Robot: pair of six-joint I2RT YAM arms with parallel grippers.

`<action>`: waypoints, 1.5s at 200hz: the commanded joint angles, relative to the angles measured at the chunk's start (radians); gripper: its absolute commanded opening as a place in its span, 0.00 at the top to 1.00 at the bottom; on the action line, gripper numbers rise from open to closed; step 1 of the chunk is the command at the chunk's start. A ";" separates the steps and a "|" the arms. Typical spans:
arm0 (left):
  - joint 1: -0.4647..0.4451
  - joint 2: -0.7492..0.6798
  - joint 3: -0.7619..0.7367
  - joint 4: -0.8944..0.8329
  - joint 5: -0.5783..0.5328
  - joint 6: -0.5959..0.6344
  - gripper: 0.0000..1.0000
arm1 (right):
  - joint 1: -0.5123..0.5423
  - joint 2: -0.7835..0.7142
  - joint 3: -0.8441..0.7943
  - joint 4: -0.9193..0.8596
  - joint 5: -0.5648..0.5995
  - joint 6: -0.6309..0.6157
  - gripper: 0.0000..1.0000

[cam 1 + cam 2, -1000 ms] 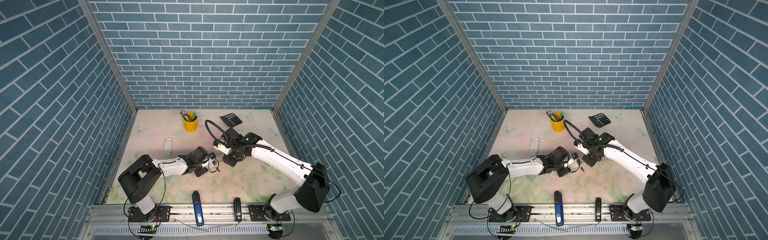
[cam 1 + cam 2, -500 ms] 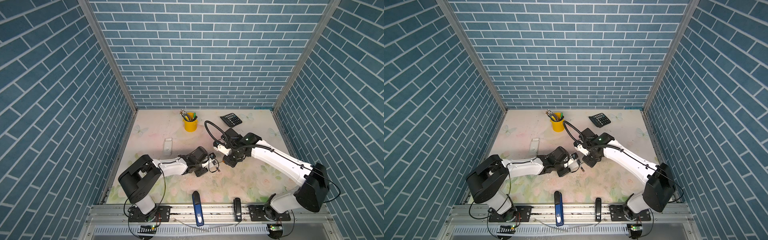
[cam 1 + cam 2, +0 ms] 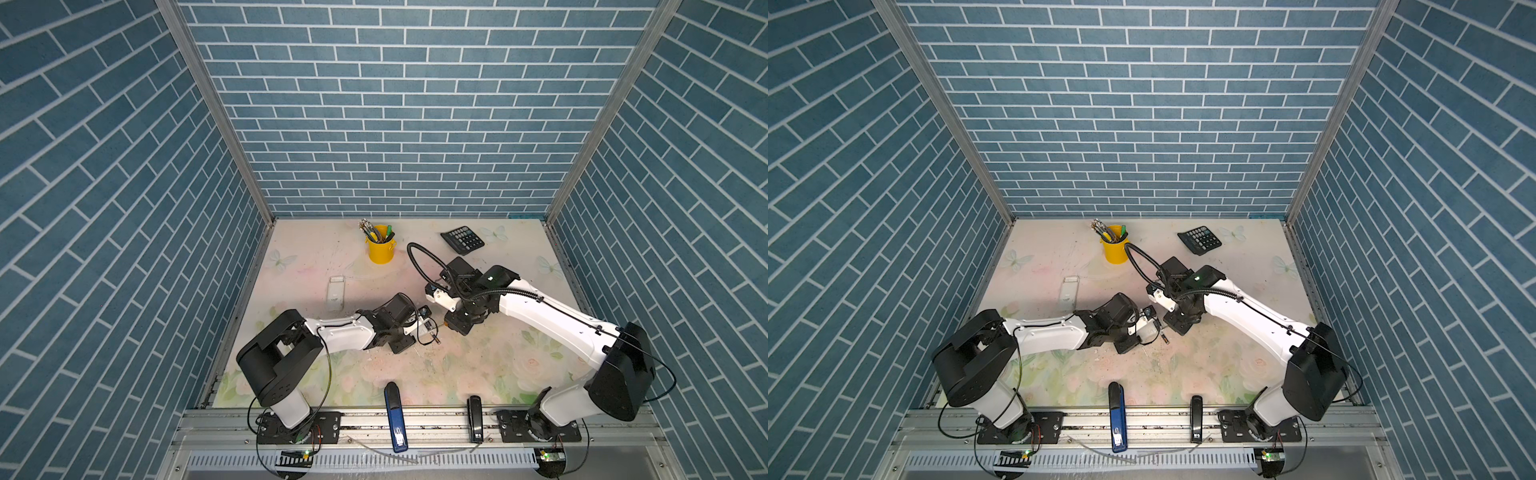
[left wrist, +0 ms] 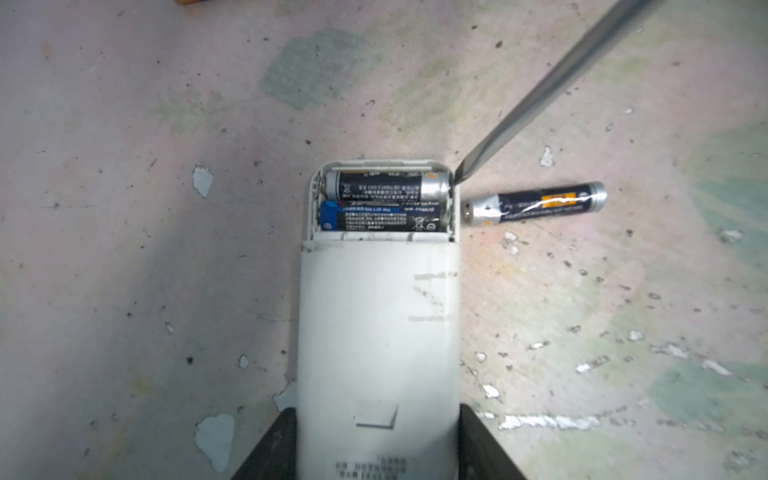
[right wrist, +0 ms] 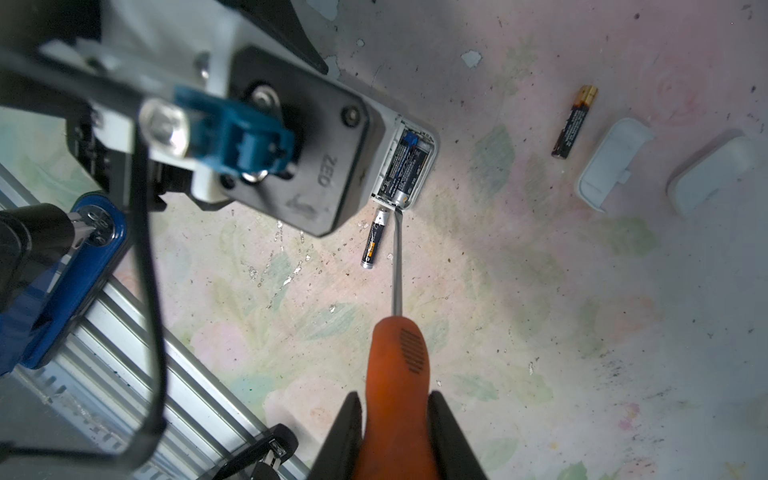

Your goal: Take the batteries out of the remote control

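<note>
Your left gripper (image 4: 377, 444) clamps the remote (image 4: 376, 324), its end cut off; your right gripper (image 5: 397, 434) clamps the screwdriver (image 5: 397, 370). Print on the batteries (image 4: 382, 188) is illegible.

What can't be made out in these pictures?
- Remote control, left wrist view: far face turned away; lower end cut by the edge, between the left gripper's fingers.
- Screwdriver, same view: handle beyond the edge.
- Remote control, right wrist view: mostly behind the blurred camera housing.
- Battery print: too small.
</note>
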 commanded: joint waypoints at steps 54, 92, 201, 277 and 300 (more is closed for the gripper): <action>-0.012 0.026 0.010 -0.021 0.005 0.018 0.67 | 0.012 0.002 -0.007 0.060 -0.026 -0.035 1.00; -0.021 0.041 0.020 -0.027 0.006 0.023 0.68 | 0.027 0.011 -0.012 0.087 -0.073 -0.032 1.00; -0.029 0.047 0.025 -0.037 -0.009 0.028 0.70 | 0.047 0.008 -0.003 0.019 0.083 -0.045 1.00; -0.029 0.046 0.024 -0.040 -0.015 0.029 0.71 | 0.047 -0.020 0.000 -0.013 0.116 -0.043 1.00; -0.029 0.045 0.024 -0.042 -0.015 0.029 0.71 | 0.044 -0.027 -0.001 -0.020 0.122 -0.042 1.00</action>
